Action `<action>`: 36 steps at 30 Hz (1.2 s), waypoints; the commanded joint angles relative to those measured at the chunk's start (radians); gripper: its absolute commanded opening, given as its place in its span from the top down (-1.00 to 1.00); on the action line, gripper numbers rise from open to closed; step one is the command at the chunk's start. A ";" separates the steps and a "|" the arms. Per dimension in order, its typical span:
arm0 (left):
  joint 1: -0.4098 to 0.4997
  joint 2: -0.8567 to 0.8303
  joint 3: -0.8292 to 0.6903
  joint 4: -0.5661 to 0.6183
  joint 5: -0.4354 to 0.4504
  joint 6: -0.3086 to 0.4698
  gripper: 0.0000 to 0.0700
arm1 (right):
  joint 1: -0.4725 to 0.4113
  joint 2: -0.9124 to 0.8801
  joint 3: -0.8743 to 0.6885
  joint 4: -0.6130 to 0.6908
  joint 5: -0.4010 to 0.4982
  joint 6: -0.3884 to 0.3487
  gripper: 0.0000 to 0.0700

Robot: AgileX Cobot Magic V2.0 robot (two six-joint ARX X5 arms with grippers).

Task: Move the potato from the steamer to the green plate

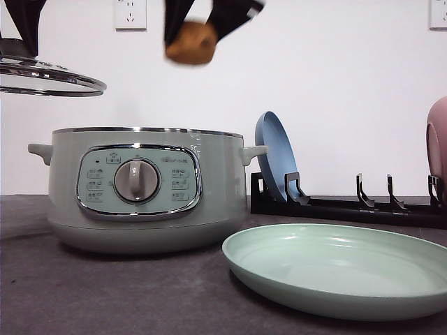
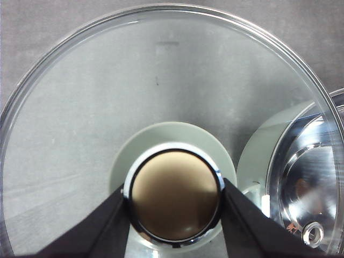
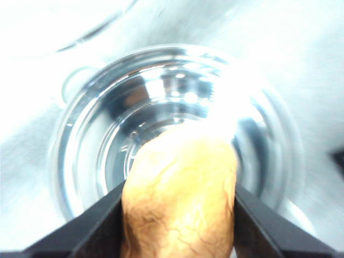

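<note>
carrying step: potato (image 1: 191,43) clamped in right gripper (image 1: 202,35), high above steamer (image 1: 143,188); left gripper (image 2: 174,201) gripping lid knob (image 2: 174,201). next, across and down to green plate (image 1: 342,269), below, off to its side

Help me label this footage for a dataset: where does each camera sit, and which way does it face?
Front view: low at table height, facing the steamer, green plate and wall; right tool holds the potato aloft.
Left wrist view: looks down through the glass lid; left tool clamps its knob.
Right wrist view: looks down past the potato into the steamer.
Shared: both wrist views see the steamer's shiny bowl.
</note>
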 commanded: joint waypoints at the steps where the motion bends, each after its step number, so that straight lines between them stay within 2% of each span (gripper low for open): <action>1: -0.002 -0.019 0.045 0.027 0.013 -0.002 1.00 | -0.004 -0.016 0.020 -0.022 0.000 -0.009 0.37; 7: -0.003 -0.019 0.045 0.027 0.037 -0.002 1.00 | -0.064 -0.140 -0.101 -0.060 0.000 -0.009 0.40; 13: -0.007 -0.019 0.045 0.026 0.062 -0.002 1.00 | -0.118 -0.350 -0.425 0.040 0.001 0.002 0.40; 19: -0.027 -0.019 0.045 0.027 0.063 -0.002 1.00 | -0.139 -0.547 -0.725 0.170 0.000 0.101 0.40; 24: -0.054 -0.019 0.045 0.025 0.067 -0.002 1.00 | -0.123 -0.644 -0.921 0.270 0.001 0.194 0.40; 29: -0.087 -0.019 0.045 0.023 0.112 -0.002 1.00 | -0.100 -0.664 -1.079 0.366 0.004 0.254 0.40; 36: -0.150 -0.019 0.045 0.017 0.116 -0.002 1.00 | -0.070 -0.653 -1.269 0.540 0.041 0.335 0.40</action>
